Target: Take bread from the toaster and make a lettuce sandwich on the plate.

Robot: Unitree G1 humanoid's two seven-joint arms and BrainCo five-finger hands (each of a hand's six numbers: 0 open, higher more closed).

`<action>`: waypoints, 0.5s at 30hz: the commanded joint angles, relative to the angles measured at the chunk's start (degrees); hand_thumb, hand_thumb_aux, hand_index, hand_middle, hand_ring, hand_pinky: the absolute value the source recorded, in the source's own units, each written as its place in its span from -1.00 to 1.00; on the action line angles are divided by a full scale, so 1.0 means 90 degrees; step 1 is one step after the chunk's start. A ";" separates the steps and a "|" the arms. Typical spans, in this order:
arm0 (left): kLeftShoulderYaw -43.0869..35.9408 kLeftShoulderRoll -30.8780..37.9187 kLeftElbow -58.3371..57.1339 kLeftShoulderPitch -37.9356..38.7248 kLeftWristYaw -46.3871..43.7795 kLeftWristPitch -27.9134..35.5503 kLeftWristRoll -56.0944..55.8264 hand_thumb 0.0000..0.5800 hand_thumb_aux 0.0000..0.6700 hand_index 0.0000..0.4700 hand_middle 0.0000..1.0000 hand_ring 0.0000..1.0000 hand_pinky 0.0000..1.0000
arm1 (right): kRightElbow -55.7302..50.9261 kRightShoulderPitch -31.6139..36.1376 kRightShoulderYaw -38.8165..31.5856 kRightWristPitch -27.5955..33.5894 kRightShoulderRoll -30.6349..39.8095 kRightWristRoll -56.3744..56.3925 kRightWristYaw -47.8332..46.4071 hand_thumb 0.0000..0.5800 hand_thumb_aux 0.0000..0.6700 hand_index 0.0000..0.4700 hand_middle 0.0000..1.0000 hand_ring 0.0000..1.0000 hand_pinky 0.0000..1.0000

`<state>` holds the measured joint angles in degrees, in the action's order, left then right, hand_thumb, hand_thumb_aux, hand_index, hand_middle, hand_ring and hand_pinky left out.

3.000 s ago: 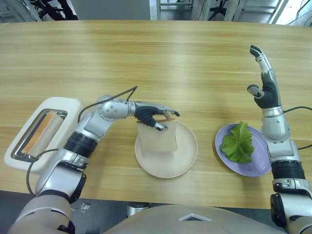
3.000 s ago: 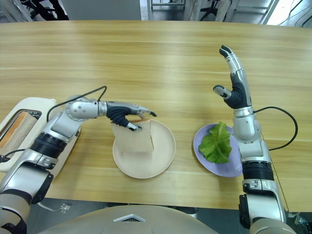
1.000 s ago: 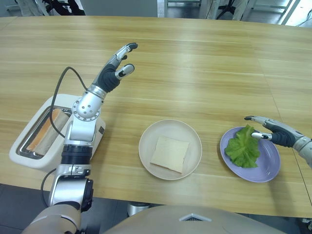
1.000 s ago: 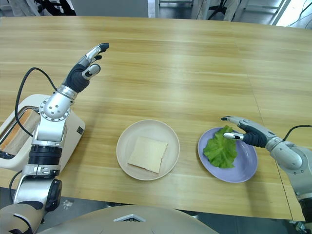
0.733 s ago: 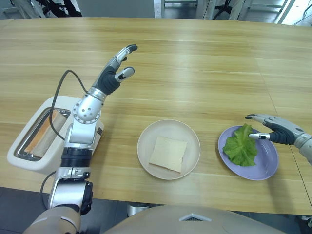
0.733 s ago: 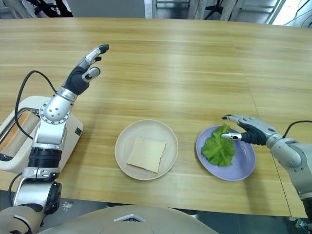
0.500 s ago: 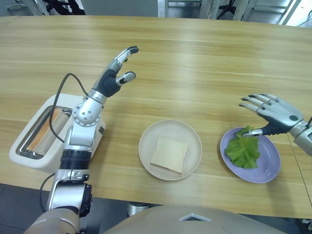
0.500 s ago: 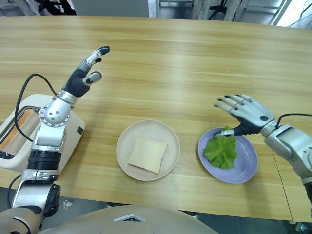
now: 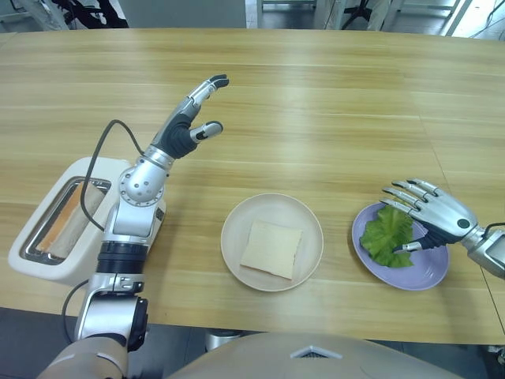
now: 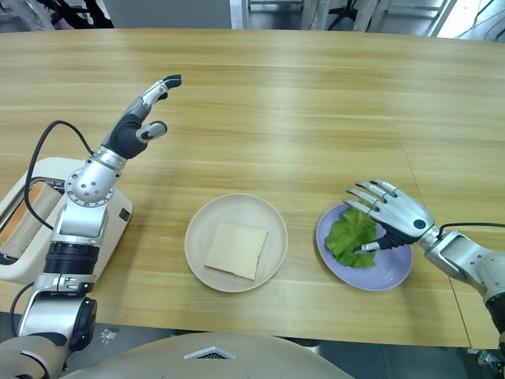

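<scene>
One bread slice (image 9: 271, 249) lies on the plate (image 9: 272, 207), the right robot hand (image 9: 438, 215) is spread over the lettuce (image 9: 387, 235), and a second slice (image 9: 67, 221) sits in the toaster (image 9: 101, 167).

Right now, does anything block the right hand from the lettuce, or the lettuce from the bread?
Nothing visible: the right hand is open right over the lettuce, and only bare table lies between it and the bread slice.

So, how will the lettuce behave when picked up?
The lettuce looks thin and crinkled, so it will probably droop. It seems light, likely tearing if squeezed. Lying loose on the purple plate, it should lift freely.
</scene>
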<state>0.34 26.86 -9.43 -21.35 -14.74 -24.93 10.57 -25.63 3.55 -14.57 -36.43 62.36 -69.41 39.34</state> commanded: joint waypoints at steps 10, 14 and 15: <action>-0.0096 0.0056 -0.0234 0.0051 -0.0030 -0.0107 0.0122 -1.00 -1.00 -1.00 -1.00 -1.00 -1.00 | -0.1783 0.0915 -0.1505 0.0281 -0.0290 -0.0677 0.1553 -1.00 -1.00 -1.00 -1.00 -1.00 -1.00; -0.0099 0.0067 -0.0258 0.0042 -0.0039 -0.0138 0.0135 -1.00 -1.00 -1.00 -1.00 -1.00 -1.00 | -0.1981 0.1107 -0.1812 0.0342 -0.0352 -0.0726 0.1733 -1.00 -1.00 -1.00 -1.00 -1.00 -1.00; -0.0098 0.0072 -0.0260 0.0043 -0.0045 -0.0144 0.0135 -1.00 -1.00 -1.00 -1.00 -1.00 -1.00 | -0.2017 0.1158 -0.1886 0.0347 -0.0366 -0.0727 0.1757 -1.00 -1.00 -1.00 -1.00 -1.00 -1.00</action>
<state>0.30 27.02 -11.15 -20.98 -14.63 -25.98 11.29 -42.91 13.05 -30.13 -33.61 59.38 -75.61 54.56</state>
